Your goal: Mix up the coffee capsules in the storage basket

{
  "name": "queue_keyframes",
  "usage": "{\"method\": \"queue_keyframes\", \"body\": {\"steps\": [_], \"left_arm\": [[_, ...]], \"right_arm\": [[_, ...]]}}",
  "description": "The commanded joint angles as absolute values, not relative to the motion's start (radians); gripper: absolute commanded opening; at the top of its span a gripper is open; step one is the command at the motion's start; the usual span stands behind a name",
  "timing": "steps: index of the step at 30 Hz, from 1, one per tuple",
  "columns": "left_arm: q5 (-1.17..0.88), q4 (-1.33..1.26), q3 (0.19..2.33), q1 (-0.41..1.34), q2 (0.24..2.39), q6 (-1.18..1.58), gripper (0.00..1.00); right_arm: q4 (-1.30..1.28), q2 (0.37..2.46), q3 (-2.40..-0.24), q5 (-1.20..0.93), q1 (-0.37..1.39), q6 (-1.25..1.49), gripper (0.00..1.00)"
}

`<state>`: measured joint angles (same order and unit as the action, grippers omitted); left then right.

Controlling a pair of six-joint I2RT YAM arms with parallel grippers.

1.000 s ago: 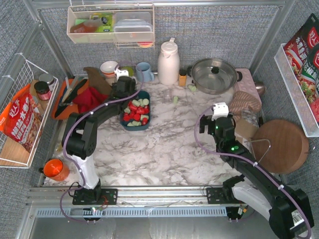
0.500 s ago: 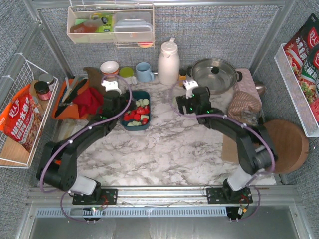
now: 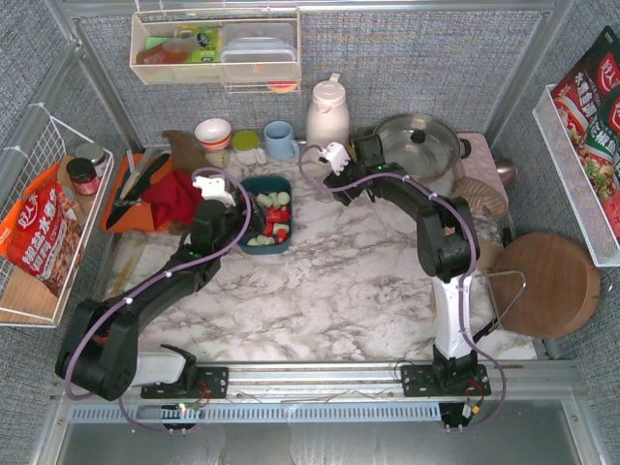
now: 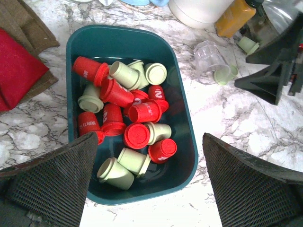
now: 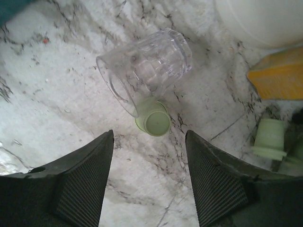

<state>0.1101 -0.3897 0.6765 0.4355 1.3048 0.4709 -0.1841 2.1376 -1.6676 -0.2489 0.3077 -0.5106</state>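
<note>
Hovering above storage basket (image 4: 123, 47), left gripper (image 4: 149, 156) released; right gripper (image 5: 149, 142) likewise spread, empty. Coffee capsules (image 4: 137, 137) probably light, rigid, slick: pinch tapered sidewalls.

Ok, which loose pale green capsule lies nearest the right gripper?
The pale mint-green capsule at the mouth of the tipped clear glass, centred ahead of the right gripper; the second capsule sits near the orange bottle.
</note>
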Motion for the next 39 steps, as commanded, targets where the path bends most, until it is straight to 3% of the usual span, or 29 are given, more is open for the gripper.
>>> {"method": "queue_keyframes", "body": {"steps": [1, 9, 19, 22, 27, 30, 34, 39], "left_arm": [[0.066, -0.471, 0.669, 0.436, 1.311, 0.454, 0.99], [0.069, -0.462, 0.671, 0.436, 1.312, 0.442, 0.99], [0.059, -0.470, 0.677, 0.436, 1.339, 0.443, 0.99], [0.051, -0.472, 0.680, 0.436, 1.349, 0.448, 0.99], [0.047, -0.476, 0.680, 0.436, 1.352, 0.451, 0.99], [0.034, -0.481, 0.682, 0.436, 1.354, 0.457, 0.99], [-0.001, -0.481, 0.695, 0.438, 1.366, 0.469, 0.99], [-0.052, -0.483, 0.725, 0.457, 1.376, 0.492, 0.99]], "right_arm": [[-0.374, 2.218, -1.781, -0.376, 0.296, -0.723, 0.65], [-0.430, 2.344, -1.927, -0.381, 0.293, -0.773, 0.62], [-0.510, 2.365, -1.961, -0.408, 0.279, -0.829, 0.45], [-0.511, 2.351, -1.942, -0.412, 0.274, -0.839, 0.36], [-0.497, 2.303, -1.890, -0.417, 0.273, -0.856, 0.13], [-0.462, 2.246, -1.829, -0.430, 0.273, -0.857, 0.06], [-0.333, 2.091, -1.650, -0.495, 0.275, -0.822, 0.04], [0.142, 1.804, -1.241, -0.593, 0.287, -0.702, 0.03]]}}
